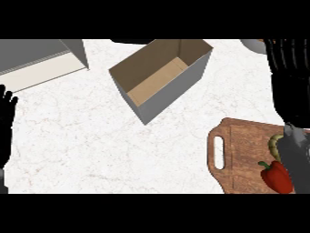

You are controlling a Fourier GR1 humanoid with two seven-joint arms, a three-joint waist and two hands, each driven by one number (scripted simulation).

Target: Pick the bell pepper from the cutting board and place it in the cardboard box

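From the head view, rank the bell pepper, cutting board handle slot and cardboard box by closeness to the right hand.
Right hand, open, upper right.
1. bell pepper, lower right, beside the forearm.
2. handle slot, on the cutting board's left end; near-tie with the pepper.
3. cardboard box, upper centre.

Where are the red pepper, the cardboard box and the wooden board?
bell pepper (277, 176), head view, on its red body.
cardboard box (196, 76), head view, on its grey outer side wall.
cutting board (246, 150), head view, on bare wood beside the handle slot.

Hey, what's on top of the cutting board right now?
A red bell pepper lies on the cutting board, beside something yellowish-green. The right forearm covers the board's right part, hiding anything there.
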